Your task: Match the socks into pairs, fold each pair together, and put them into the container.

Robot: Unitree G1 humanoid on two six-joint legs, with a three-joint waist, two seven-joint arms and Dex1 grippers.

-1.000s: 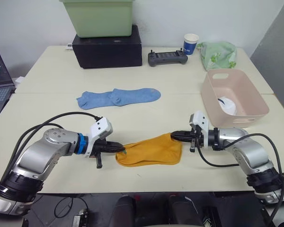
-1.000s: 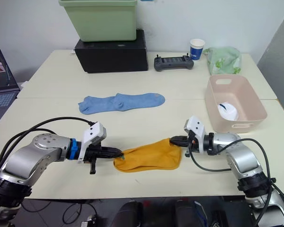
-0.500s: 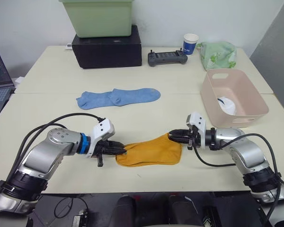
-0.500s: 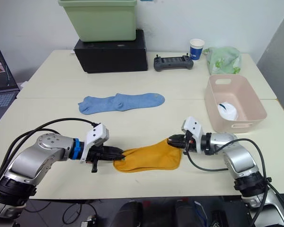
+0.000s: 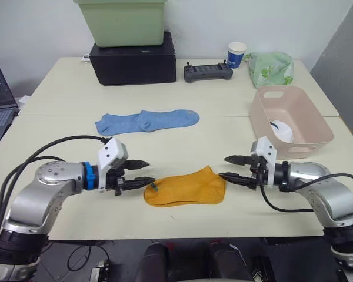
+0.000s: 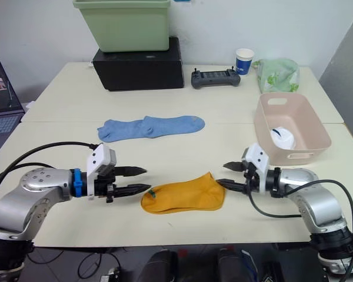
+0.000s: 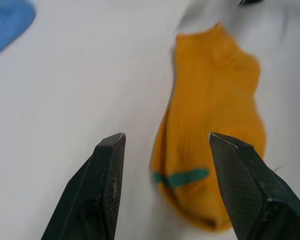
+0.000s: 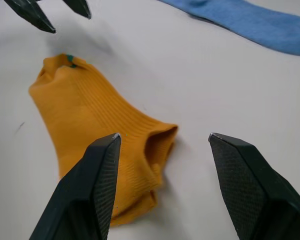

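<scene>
Both grippers had let go of the mustard-orange socks (image 5: 185, 188) and drawn back; the left gripper (image 5: 139, 174) and right gripper (image 5: 237, 168) stood wide open and empty, one just off each end of the bundle. Orange socks lay flat between the two tools, long axis running from one gripper to the other, green-marked end toward the left tool, cuff toward the right. One white item sat in the container (image 5: 290, 120) beyond the right gripper; orange fold unfinished, blue socks (image 5: 147, 121) untouched.
</scene>
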